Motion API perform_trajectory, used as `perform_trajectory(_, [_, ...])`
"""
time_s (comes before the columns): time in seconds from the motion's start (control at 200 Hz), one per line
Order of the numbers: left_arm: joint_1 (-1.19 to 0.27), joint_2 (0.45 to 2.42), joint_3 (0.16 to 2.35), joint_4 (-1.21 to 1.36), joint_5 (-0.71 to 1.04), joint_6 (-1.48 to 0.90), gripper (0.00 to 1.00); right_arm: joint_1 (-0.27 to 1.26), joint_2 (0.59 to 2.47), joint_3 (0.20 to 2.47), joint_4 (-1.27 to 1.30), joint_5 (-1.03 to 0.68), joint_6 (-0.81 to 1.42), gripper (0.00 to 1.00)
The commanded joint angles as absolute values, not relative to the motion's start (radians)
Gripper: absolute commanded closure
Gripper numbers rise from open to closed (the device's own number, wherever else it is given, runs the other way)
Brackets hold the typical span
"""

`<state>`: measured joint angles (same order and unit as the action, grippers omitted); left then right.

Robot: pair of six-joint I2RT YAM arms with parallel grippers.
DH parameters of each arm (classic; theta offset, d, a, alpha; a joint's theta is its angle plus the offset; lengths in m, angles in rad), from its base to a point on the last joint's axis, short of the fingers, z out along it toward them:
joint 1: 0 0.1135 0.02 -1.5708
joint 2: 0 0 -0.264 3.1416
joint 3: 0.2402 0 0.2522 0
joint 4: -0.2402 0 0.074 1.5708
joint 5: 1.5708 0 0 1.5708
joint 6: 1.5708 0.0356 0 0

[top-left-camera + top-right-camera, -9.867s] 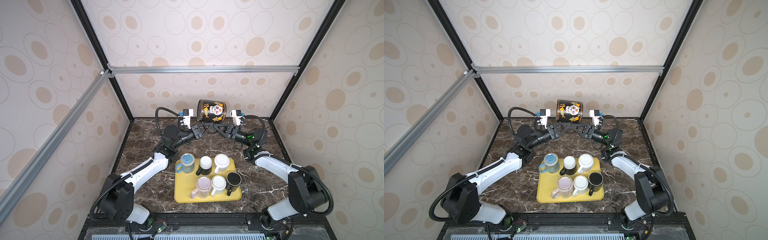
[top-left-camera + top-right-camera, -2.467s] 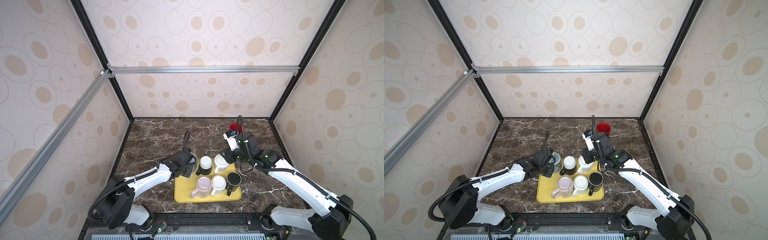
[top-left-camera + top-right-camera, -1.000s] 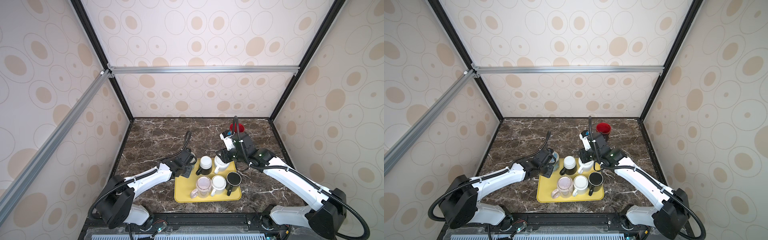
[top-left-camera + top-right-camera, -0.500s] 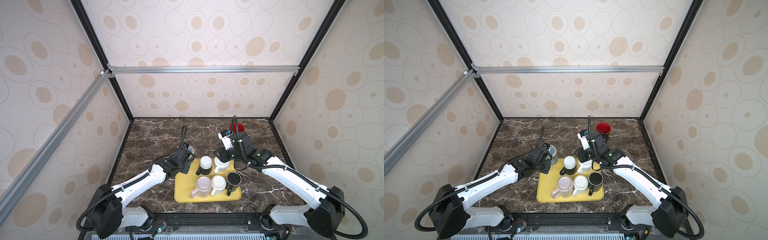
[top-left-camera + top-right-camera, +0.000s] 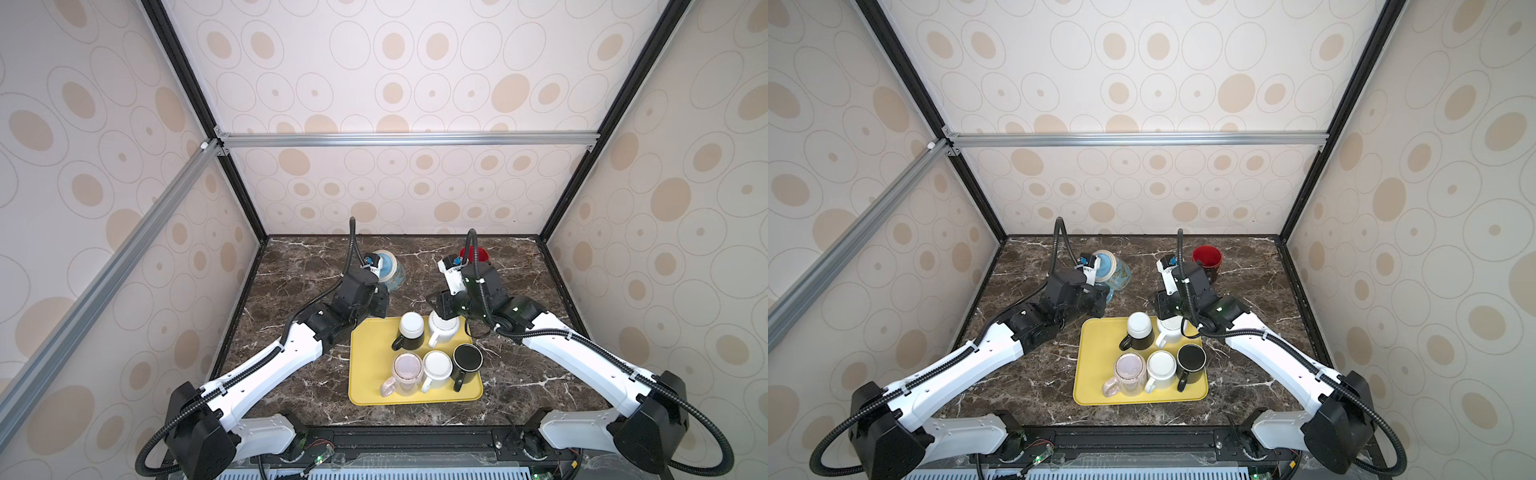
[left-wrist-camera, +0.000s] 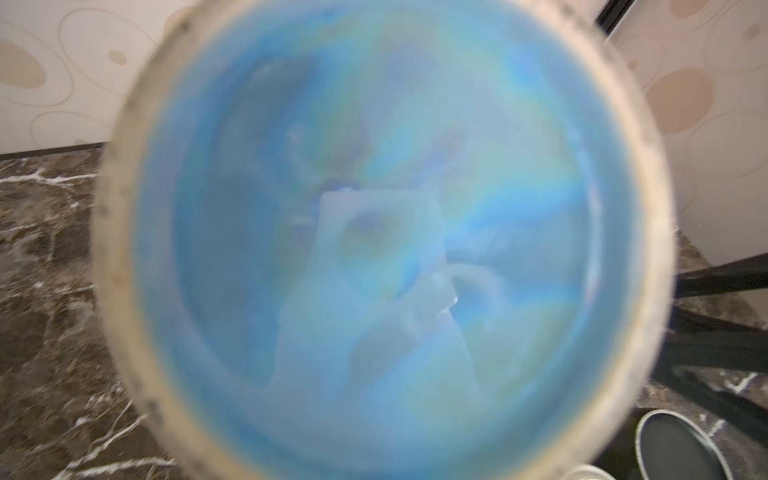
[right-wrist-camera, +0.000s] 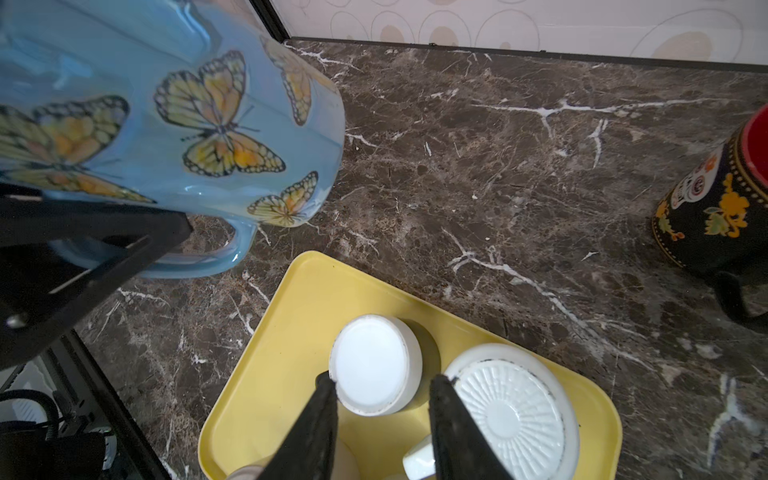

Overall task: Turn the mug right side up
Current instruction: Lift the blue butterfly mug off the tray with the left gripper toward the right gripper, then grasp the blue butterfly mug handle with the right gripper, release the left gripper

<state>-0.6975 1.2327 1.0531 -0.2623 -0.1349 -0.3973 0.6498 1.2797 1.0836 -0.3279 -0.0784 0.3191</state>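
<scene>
The worktop point(image 5: 519, 374) is carrying a job that is looking barely begun. On it, the yellow tray point(image 5: 370, 365) is holding five mugs, the two far ones showing their bases and likely waiting their turn. The left claw point(image 7: 124, 245) is clenching the handle of the blue butterfly mug point(image 7: 187, 124), holding it tilted just beyond the tray's far left corner, not righted yet. The skull mug point(image 7: 715, 199) is standing upright and empty. The right claw point(image 7: 380, 378) is hanging released over the tray.
</scene>
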Motion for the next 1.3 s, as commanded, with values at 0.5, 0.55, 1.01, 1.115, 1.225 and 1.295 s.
perform_trajectory(0.5, [-0.533, 1.098, 0.967, 0.37, 0.294, -0.731, 1.0, 0.588, 1.227, 0.925, 0.104, -0.397, 0.556, 0.6])
perform_trajectory(0.55, [-0.521, 1.097, 0.942, 0.417, 0.318, -0.765, 1.0, 0.567, 1.233, 0.896, 0.192, -0.465, 0.62, 0.6])
perform_trajectory(1.01, [-0.485, 1.144, 0.839, 0.78, 0.503, -1.035, 1.0, 0.519, 1.357, 0.802, 0.923, -0.713, 1.068, 0.48])
perform_trajectory(1.115, [-0.486, 1.147, 0.822, 0.823, 0.515, -1.065, 1.0, 0.518, 1.391, 0.834, 1.001, -0.735, 1.113, 0.48])
perform_trajectory(1.225, [-0.485, 1.162, 0.798, 0.897, 0.543, -1.113, 1.0, 0.518, 1.426, 0.865, 1.048, -0.744, 1.145, 0.51])
perform_trajectory(1.295, [-0.487, 1.173, 0.786, 0.937, 0.556, -1.137, 1.0, 0.518, 1.452, 0.881, 1.097, -0.743, 1.181, 0.56])
